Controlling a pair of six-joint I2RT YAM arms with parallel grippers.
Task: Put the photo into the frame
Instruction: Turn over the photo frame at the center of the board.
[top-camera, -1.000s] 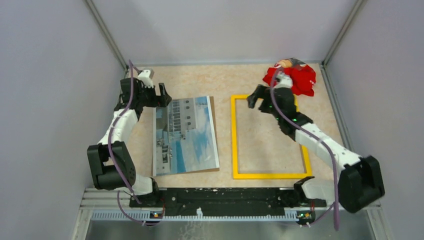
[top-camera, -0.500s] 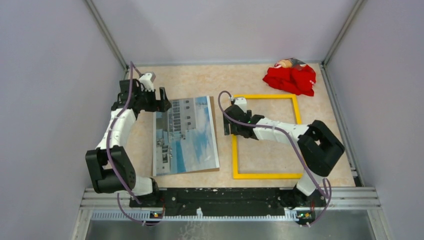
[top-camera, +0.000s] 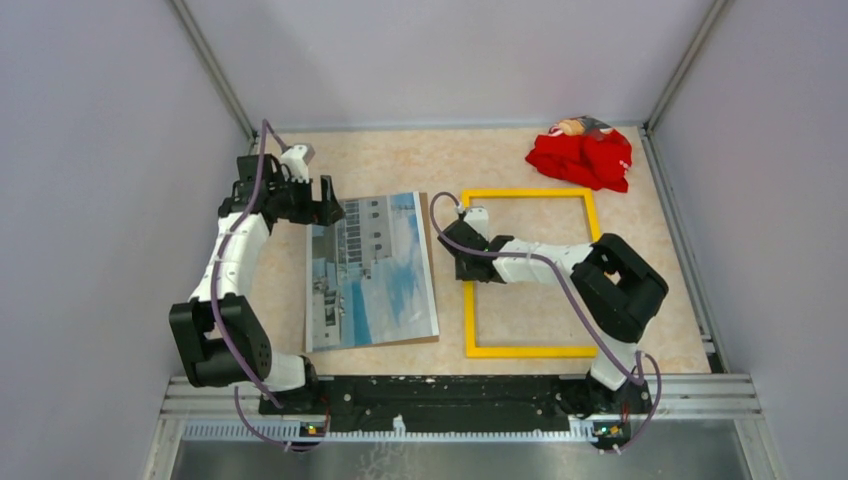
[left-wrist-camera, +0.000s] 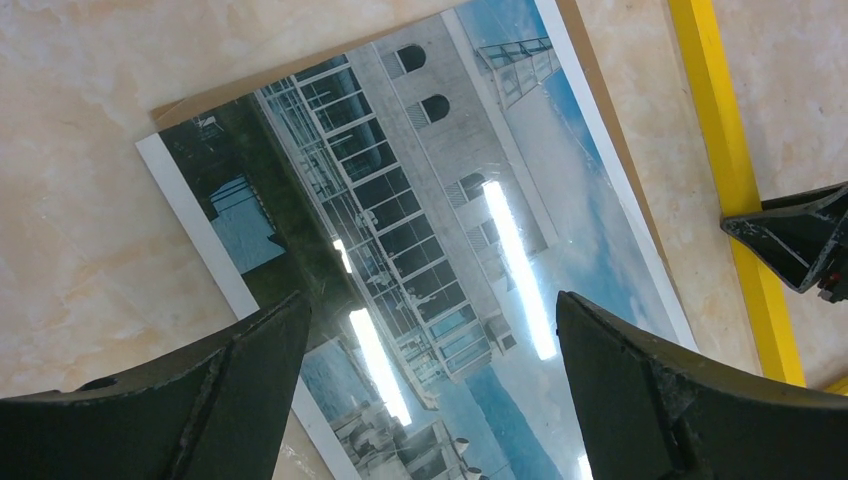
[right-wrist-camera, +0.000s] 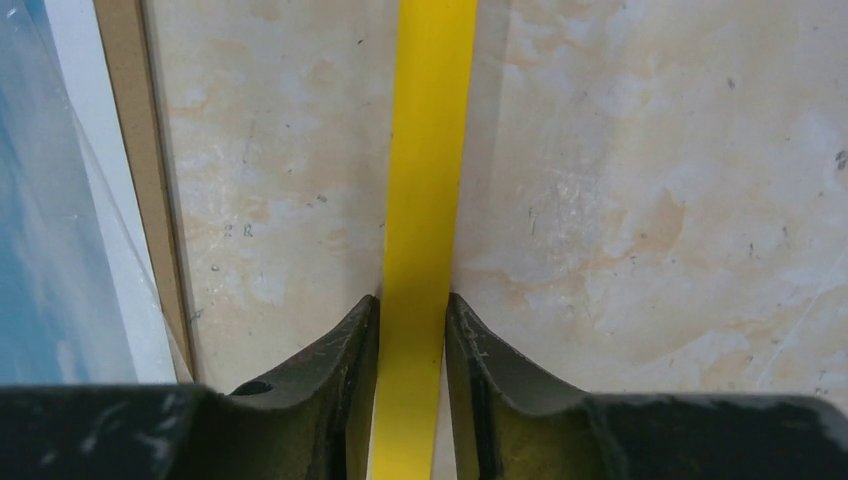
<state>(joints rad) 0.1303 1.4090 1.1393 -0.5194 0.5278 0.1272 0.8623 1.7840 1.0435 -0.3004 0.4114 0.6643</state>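
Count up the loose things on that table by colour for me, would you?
Yellow: 1, the frame
Red: 1, a crumpled cloth
Brown: 1, a backing board
Blue and white: 1, the photo
Total: 4

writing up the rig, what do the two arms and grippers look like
The left arm and right arm share white link shells and bulky black joints, each with a loose purple cable. The left gripper and right gripper are black, with two tapered fingers.
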